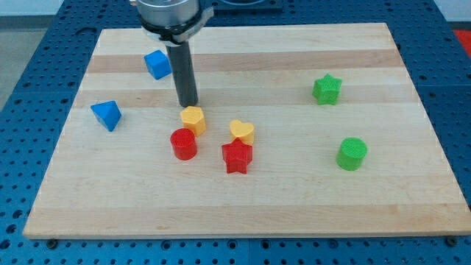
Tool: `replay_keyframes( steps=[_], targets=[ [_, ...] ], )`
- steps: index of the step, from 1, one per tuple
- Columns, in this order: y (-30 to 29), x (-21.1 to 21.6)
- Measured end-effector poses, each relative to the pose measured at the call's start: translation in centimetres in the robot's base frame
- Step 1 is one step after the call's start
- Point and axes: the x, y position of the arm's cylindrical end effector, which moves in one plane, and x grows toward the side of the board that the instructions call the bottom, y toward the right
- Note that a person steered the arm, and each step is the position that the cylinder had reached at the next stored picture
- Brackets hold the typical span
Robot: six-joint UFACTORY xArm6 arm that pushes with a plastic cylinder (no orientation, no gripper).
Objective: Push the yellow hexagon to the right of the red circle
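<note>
Wooden board (294, 191) | my tip (189, 105) just above yellow hexagon (193, 118) | red circle (183, 143) below | end effector present

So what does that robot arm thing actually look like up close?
Only its end shows: a round, shiny grey metal housing with a dark rim at the view's top, and a straight dark grey rod below it. My tip is blunt, with no tool, cables or markings visible.

Yellow hexagon (193, 118) seemingly touching red circle (184, 143).
</note>
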Motion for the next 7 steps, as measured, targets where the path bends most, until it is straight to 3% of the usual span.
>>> replay_keyframes(
  steps=[1,4,7],
  targets=[
    [-2.7,-0.1],
    [0.9,3.6],
    [1.1,3.2]
  ],
)
